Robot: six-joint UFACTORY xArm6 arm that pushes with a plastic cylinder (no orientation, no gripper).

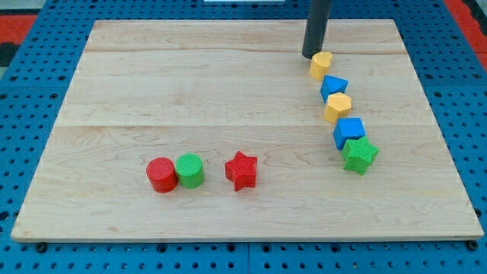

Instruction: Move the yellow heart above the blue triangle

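Observation:
My tip [310, 56] rests on the board near the view's top, touching or nearly touching the upper left side of a small yellow block, seemingly the heart [321, 65]. Just below and right of it lies a blue block, seemingly the triangle [333, 86], close against the yellow one. The blocks form a slanted column running down to the view's right.
Below the blue triangle in the same column come a yellow hexagon-like block [338, 107], a blue cube [349, 132] and a green star [360, 155]. At the lower left stand a red cylinder [160, 174], a green cylinder [189, 170] and a red star [242, 170].

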